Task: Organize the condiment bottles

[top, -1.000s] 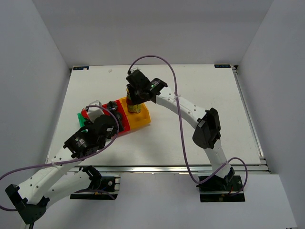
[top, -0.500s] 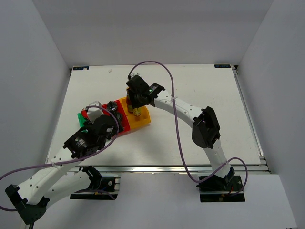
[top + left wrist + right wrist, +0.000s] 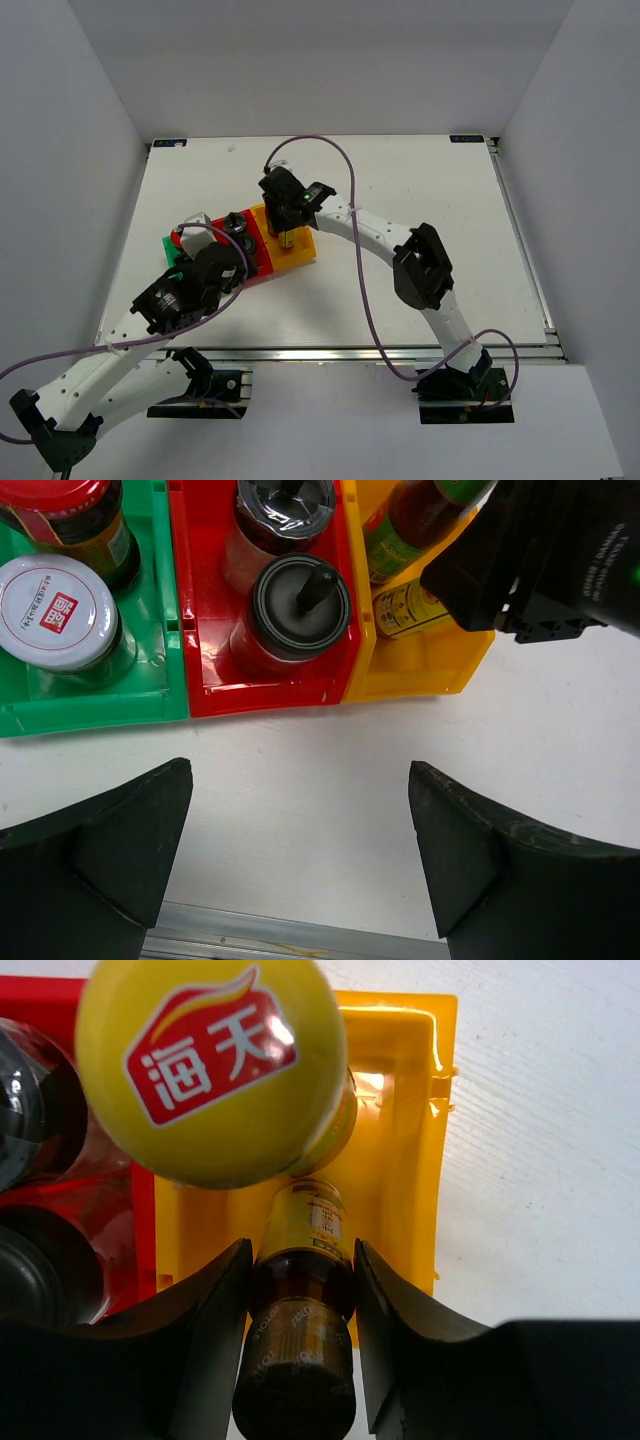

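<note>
Yellow bin (image 3: 405, 1160), left half of the table, rightmost of three bins: one yellow-capped bottle (image 3: 210, 1060); one slim brown bottle (image 3: 297, 1360) inside its walls, pinched by my right gripper (image 3: 300, 1260). Red bin (image 3: 212, 670): two black-lidded jars (image 3: 300, 595). Green bin (image 3: 150, 695): red-lidded jar (image 3: 60, 495), white-lidded jar (image 3: 55, 600). Left gripper (image 3: 298, 830): spread wide, empty, above the table at the bins' near side.

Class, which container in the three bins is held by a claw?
The brown, yellow-labelled bottle at the yellow bin. The right claw is shut on its neck, and no claw grips any other.
</note>
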Tool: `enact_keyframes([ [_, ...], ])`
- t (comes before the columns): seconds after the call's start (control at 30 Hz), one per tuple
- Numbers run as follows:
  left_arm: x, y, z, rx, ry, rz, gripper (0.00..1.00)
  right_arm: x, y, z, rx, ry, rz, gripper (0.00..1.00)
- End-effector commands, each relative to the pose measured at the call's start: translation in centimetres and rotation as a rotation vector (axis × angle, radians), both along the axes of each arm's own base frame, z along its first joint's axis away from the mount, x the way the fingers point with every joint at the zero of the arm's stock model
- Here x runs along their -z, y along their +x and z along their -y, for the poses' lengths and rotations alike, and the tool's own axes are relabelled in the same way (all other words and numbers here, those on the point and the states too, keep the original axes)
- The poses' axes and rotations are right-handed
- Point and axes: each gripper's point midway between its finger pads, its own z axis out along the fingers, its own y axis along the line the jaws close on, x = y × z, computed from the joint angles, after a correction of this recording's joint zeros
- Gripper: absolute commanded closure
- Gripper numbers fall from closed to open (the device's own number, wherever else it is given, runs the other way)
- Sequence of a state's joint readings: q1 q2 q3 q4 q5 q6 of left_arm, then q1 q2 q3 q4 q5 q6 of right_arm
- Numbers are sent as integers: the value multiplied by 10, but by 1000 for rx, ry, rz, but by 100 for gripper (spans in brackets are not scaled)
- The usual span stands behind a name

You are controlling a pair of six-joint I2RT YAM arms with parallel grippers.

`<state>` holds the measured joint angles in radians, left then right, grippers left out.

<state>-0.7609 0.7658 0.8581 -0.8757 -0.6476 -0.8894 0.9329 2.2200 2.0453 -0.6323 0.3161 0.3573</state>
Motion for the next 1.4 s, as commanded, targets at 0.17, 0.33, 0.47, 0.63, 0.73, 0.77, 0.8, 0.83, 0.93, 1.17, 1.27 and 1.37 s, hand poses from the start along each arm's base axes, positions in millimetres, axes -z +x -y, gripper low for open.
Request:
enact_keyframes([
  [0.17, 2, -3, -7, -26, -6, 5, 2, -15, 8, -11, 15, 35, 55, 46],
  [0.33, 4, -4, -7, -28, -9, 2, 2, -14, 7, -14, 6, 30, 54, 39],
  [0.47, 1, -5, -10, -36, -15, 11, 2, -26, 4, -16, -2, 42, 62, 14],
  [0.63, -3, -5, -10, -36, -25, 23, 2, -65, 1, -10, -3, 70, 122, 10],
  [0.73, -4, -5, -11, -40, -26, 26, 2, -84, -1, -3, 12, 90, 151, 11],
  [0.77, -6, -5, -11, -41, -31, 29, 2, -101, -3, 2, 18, 110, 172, 11],
  [0.8, -7, -5, -11, -43, -28, 29, 2, -103, -4, 8, 29, 101, 181, 11],
  [0.83, -7, -5, -12, -45, -29, 28, 2, -121, -7, 15, 32, 124, 203, 11],
  [0.93, -11, -6, -13, -51, -29, 29, 2, -131, -15, 36, 41, 104, 224, 11],
  [1.17, -17, -10, -21, -83, -20, 22, 2, -123, -12, 185, 279, 170, 114, 11],
  [1.27, -18, -10, -21, -80, -18, 21, 2, -92, -18, 267, 466, 137, 118, 11],
  [1.37, -14, -9, -22, -88, -8, 16, 2, -68, -40, 322, 611, 63, 147, 11],
])
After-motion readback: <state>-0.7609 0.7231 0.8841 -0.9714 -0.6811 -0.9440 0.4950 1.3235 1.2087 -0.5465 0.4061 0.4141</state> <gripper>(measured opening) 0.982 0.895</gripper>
